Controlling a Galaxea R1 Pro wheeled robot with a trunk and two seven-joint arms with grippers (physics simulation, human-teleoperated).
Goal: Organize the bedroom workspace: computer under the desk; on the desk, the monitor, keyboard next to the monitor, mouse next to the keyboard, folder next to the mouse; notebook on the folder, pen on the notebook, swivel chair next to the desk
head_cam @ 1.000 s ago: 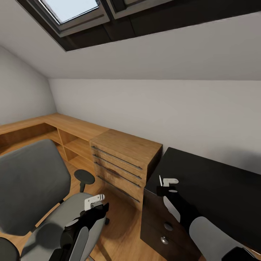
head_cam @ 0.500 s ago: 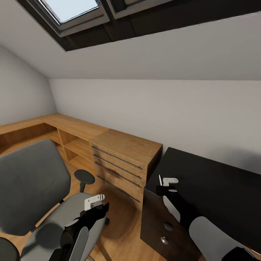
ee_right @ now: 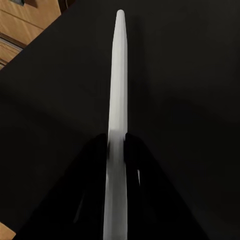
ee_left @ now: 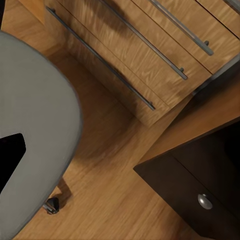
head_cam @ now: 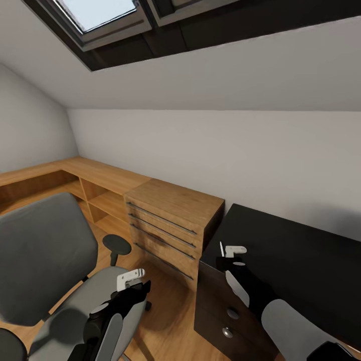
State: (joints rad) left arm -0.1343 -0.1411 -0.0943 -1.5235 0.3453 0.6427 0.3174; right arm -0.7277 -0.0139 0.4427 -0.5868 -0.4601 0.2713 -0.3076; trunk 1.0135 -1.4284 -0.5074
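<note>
The pen (ee_right: 117,95), a thin white stick, is pinched between the 2 dark fingers (ee_right: 90,170) of the right hand (head_cam: 226,256). In the head view it shows as a small white sliver (head_cam: 221,248) right of centre, over the near left corner of the black desk (head_cam: 301,250). In the right wrist view its tip points toward the top of the frame, with bare desk surface (ee_right: 190,100) behind it.

The grey swivel chair (head_cam: 45,255) fills the lower left of the head view, with the left hand (head_cam: 131,277) above its seat; I cannot tell whether that hand is clenched or released. The left wrist view has the chair seat (ee_left: 35,125) at left and the desk's black drawer unit (ee_left: 200,195) at lower right.

A wooden dresser (head_cam: 170,225) with 4 bar handles stands at centre, with a gap between it and the desk's left end.
</note>
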